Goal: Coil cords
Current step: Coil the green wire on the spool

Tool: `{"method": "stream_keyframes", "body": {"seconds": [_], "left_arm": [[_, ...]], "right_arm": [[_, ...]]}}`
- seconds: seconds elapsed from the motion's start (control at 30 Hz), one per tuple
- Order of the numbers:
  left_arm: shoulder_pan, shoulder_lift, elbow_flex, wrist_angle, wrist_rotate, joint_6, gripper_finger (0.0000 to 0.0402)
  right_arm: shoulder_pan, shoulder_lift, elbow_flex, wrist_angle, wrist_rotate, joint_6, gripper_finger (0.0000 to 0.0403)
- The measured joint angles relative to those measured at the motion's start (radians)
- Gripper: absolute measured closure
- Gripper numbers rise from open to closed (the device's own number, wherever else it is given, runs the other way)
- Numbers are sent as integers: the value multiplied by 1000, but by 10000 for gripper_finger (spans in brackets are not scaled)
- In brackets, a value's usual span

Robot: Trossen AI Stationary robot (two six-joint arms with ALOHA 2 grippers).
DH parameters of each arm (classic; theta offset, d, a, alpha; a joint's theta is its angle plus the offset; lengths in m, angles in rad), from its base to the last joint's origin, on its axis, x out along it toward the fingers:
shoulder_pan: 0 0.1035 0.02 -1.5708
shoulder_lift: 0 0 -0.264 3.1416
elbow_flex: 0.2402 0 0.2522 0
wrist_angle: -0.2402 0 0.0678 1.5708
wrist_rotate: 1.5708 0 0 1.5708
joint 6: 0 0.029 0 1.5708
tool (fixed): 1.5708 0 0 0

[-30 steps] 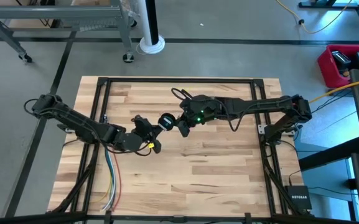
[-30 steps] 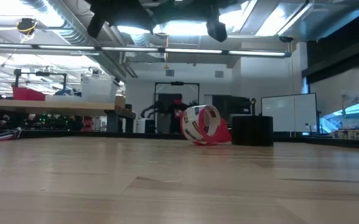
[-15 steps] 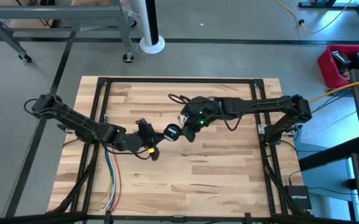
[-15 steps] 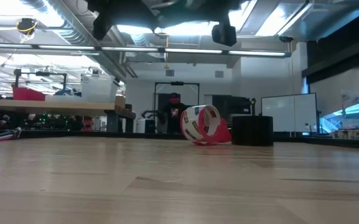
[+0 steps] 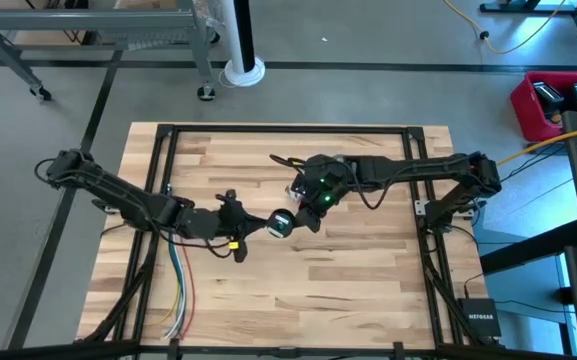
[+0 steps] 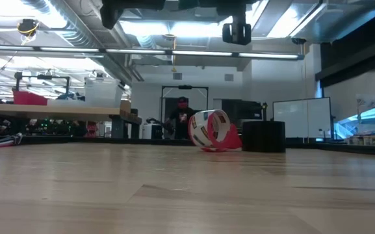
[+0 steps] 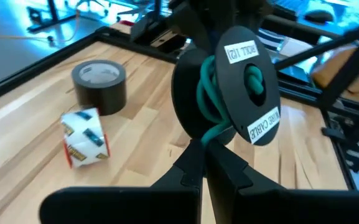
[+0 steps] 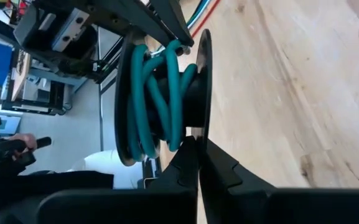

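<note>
A green cord is wound on a small black round spool [image 5: 281, 222] with two discs. The spool hangs above the middle of the table between my two grippers. My left gripper [image 5: 254, 227] comes at it from the table's left and is shut at its edge. My right gripper [image 5: 303, 214] comes from the right and is shut on it too. The spool shows face-on in the left wrist view [image 7: 229, 87] and edge-on in the right wrist view [image 8: 163, 99], with the cord [image 8: 157, 93] in several turns between the discs. My left gripper's two fingers are closed on the spool's edge [image 7: 209, 138], where a green turn of the cord comes off. Whether they pinch the disc rim or the cord, I cannot tell. The spool stands on edge, clear of the table. My right gripper pinches the rim of one disc [image 8: 201, 127] between its two fingers, which lie across the rim. The spool is clear of the table, with the cord wound between the discs beside the fingers.
A dark tape roll [image 7: 98, 84] and a white-and-yellow tape dispenser [image 7: 86, 137] stand on the wood near the far side; they also show in the low view [image 6: 210, 130]. Long coloured wires [image 5: 178, 290] lie at the near left. Black frame rails [image 5: 163, 160] border the table.
Both grippers have carried the spool together toward the table's near edge and a little to the right, keeping it clear of the wood. Both have stayed shut on it.
</note>
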Motion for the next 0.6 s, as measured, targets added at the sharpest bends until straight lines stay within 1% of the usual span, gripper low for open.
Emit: {"method": "stream_keyframes", "body": {"seconds": [0.27,0.33,0.43,0.6], "left_arm": [[33,0,-1,-3,101,6,400],[37,3,-1,-9,128,-2,400],[37,10,-1,-48,153,-44,400],[34,19,-1,-143,158,-113,400]], "right_arm": [[1,32,-1,-4,-16,-10,402],[1,50,-1,13,-35,-12,402],[1,86,-2,38,-68,-13,402],[1,132,-3,75,-67,-35,402]]}}
